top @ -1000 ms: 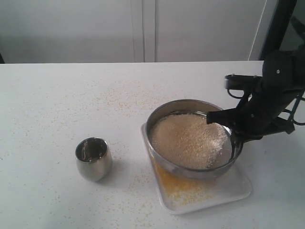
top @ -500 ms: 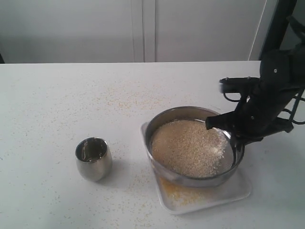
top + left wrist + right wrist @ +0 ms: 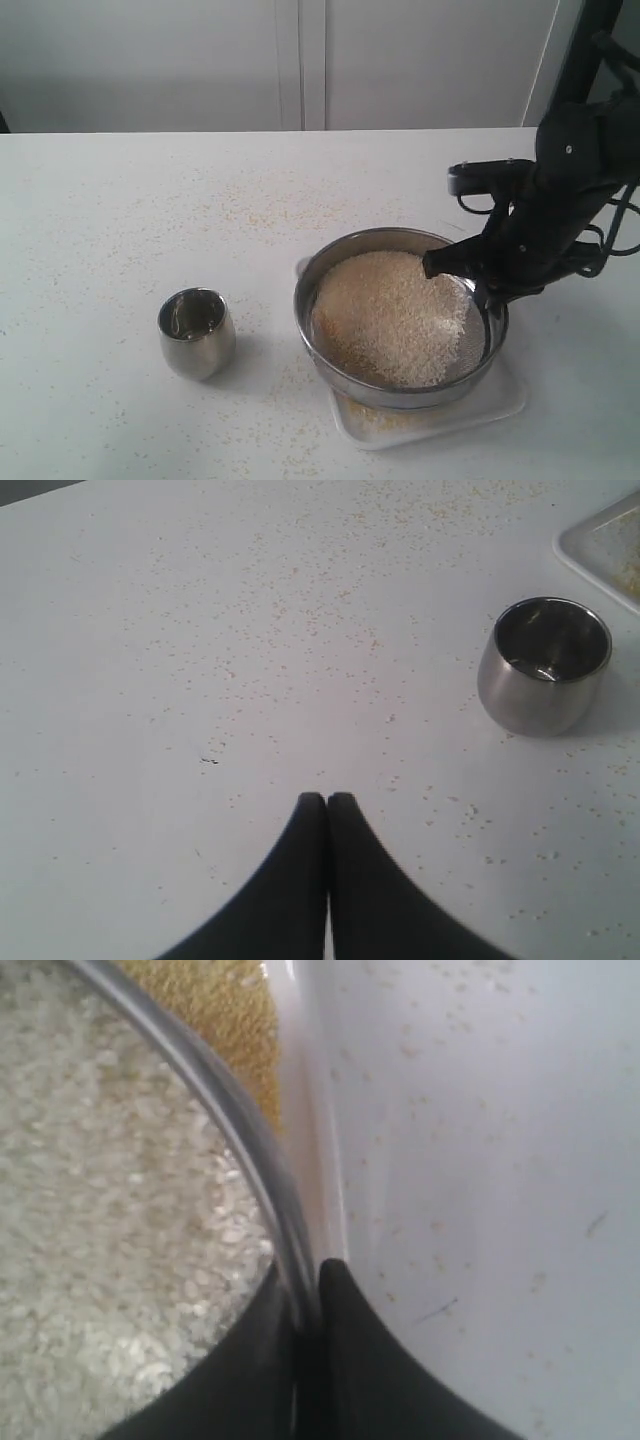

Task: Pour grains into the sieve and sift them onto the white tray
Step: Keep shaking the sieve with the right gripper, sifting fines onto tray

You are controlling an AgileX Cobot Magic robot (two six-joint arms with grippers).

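Sieve (image 3: 400,397): round, steel. We see it over the tray and covering most of it. Touching or lifted, we can't tell.
Grains (image 3: 385,315): inside sieve, a pale heap across most of the mesh. Thinner on the side by R claw, where mesh shows thru.
Tray (image 3: 450,420): white, directly under sieve. Only its camera-side edge + corners stick out past sieve's wall.
Meal (image 3: 225,1010): yellow, fine, lying on tray just outside and below sieve's rim, per R wrist cam.
R claw (image 3: 308,1295): narrow, pinched on sieve's rim at its right side in ext. view. One finger sits inside the wall, one outside.
L claw (image 3: 327,800): fingers pressed together, nothing between them. It's above bare table, past the cup as seen from sieve, and apart from cup.
Cup (image 3: 197,332): small, steel, upright. Left of sieve in ext. view, well apart from it.
Table (image 3: 150,200): white, carries sieve's tray + cup.
Crumbs (image 3: 260,215): sparse yellowish specks on table round sieve. We find them thickest behind it and to its left.
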